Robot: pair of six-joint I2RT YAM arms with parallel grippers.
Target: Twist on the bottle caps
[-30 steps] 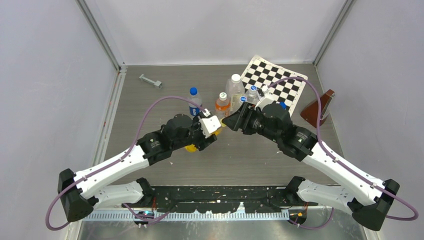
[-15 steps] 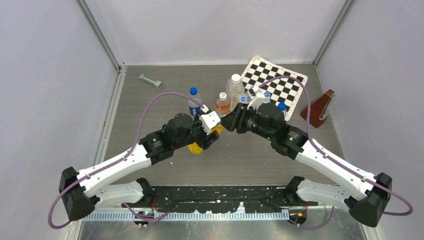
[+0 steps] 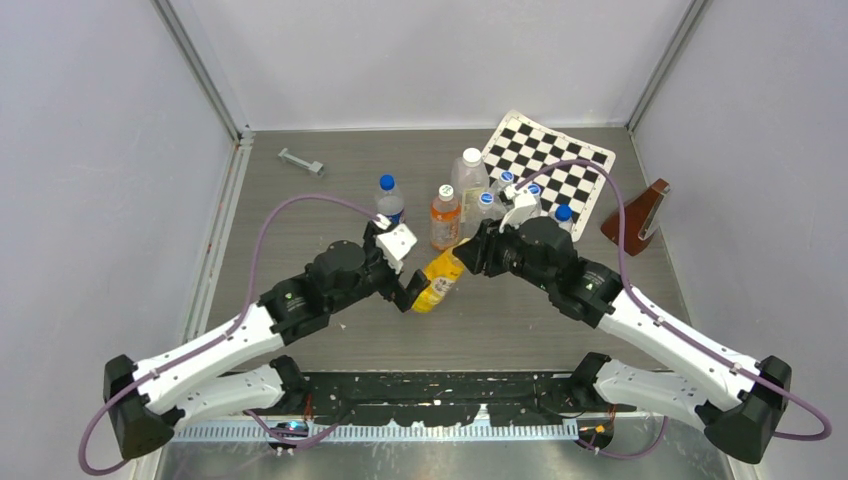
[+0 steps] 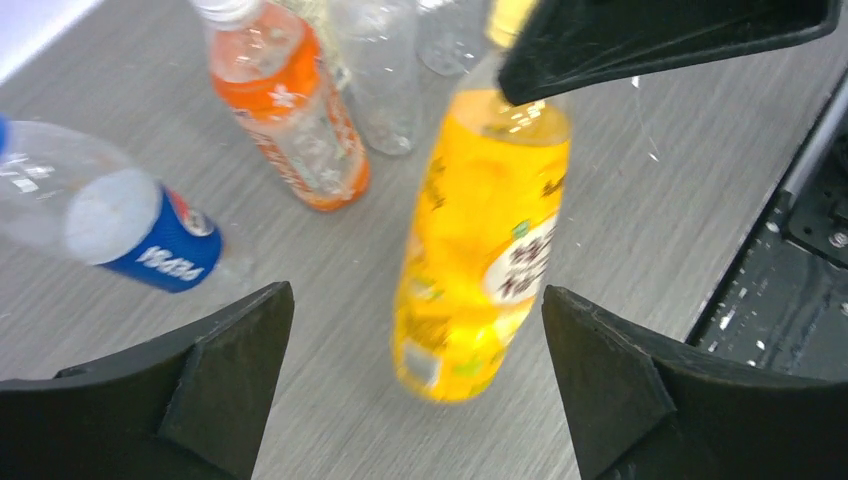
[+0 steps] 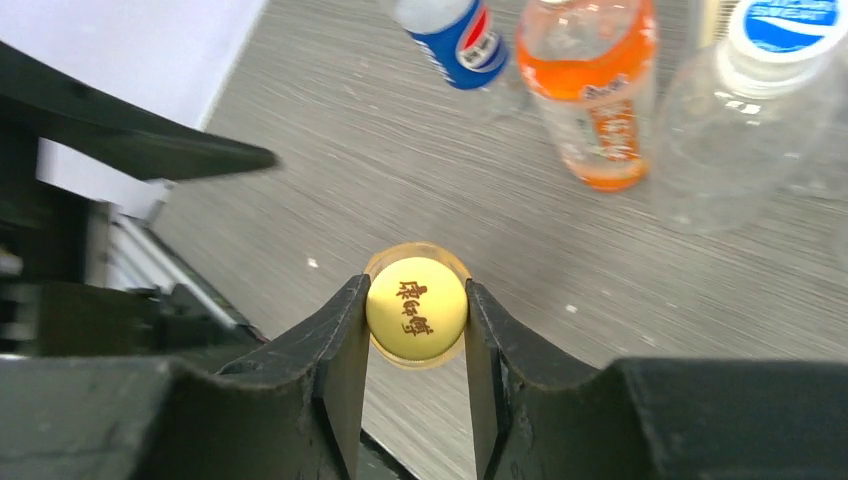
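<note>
**Yellow cap (image 5: 417, 307) pinched atop juice bottle (image 3: 437, 283); left gripper (image 4: 415, 300) spread wide**

Top view: juice bottle sits tilted at mid-frame between the two arms. Right gripper (image 3: 468, 250) is at its upper end, left gripper just beside its lower end. Pepsi bottle (image 3: 389, 200) stands upright to the upper left. Orange-drink bottle (image 3: 445, 215) stands just above.

Left wrist: jaws far apart, juice bottle centred between them, touching neither. A black finger of the right gripper covers its neck at the top.

Right wrist: jaws clamped on yellow cap at centre frame. An orange rim shows around it.
</note>
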